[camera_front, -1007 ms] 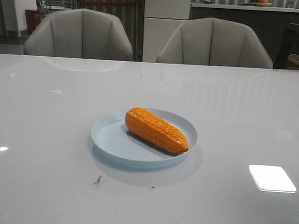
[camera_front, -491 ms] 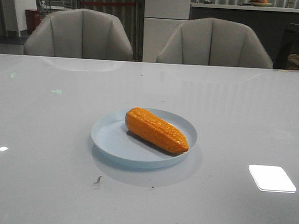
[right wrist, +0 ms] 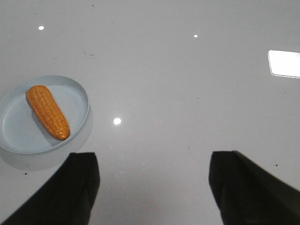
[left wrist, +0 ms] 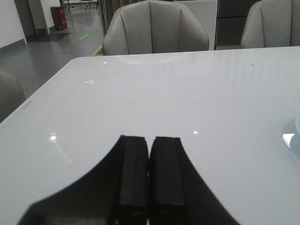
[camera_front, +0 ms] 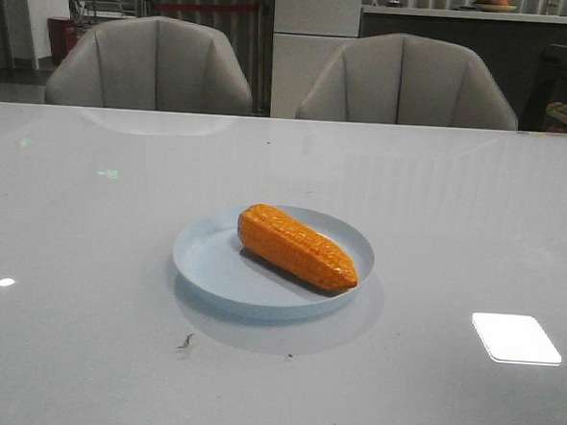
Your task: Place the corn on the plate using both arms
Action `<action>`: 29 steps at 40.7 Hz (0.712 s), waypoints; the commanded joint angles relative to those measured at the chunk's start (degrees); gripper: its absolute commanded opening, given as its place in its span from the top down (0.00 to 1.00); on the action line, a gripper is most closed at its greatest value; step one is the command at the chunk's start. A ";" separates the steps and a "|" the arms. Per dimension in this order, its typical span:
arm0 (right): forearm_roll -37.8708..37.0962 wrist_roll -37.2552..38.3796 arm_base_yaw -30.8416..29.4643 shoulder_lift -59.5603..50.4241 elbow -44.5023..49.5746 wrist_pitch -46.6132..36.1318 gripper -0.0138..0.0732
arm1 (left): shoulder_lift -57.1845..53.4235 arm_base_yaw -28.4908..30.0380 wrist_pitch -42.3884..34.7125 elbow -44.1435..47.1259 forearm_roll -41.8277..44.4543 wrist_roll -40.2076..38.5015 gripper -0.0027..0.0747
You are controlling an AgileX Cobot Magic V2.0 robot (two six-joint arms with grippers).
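Observation:
The orange corn [camera_front: 297, 246] lies on the pale blue plate [camera_front: 203, 261] in the middle of the table, its tapered end toward the front right. Both also show in the right wrist view: the corn [right wrist: 47, 111] on the plate [right wrist: 18, 136]. My right gripper [right wrist: 153, 161] is open and empty, above the bare table to the right of the plate. My left gripper [left wrist: 149, 140] is shut and empty, above bare table left of the plate; only a sliver of the plate's rim [left wrist: 297, 125] shows there. Neither arm shows in the front view.
Two grey chairs [camera_front: 153, 65] [camera_front: 407, 80] stand behind the table's far edge. A bright ceiling-light reflection [camera_front: 516, 337] lies on the glossy white table at the front right. A small dark speck [camera_front: 186, 340] sits in front of the plate.

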 commanded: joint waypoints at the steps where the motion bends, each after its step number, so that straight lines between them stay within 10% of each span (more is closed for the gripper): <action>1: -0.01 0.08 -0.30 0.10 -1.52 -4.31 0.16 | -0.62 -0.39 -4.46 2.13 -0.28 -0.21 0.84; 13: -2.47 0.01 -0.46 -0.65 -1.44 -5.69 0.18 | -0.62 -0.39 -4.46 2.13 -0.28 -0.21 0.84; 29: -1.71 0.01 -0.46 -16.02 11.51 -13.45 0.79 | -0.62 -0.39 -4.46 2.13 -0.28 -0.21 0.84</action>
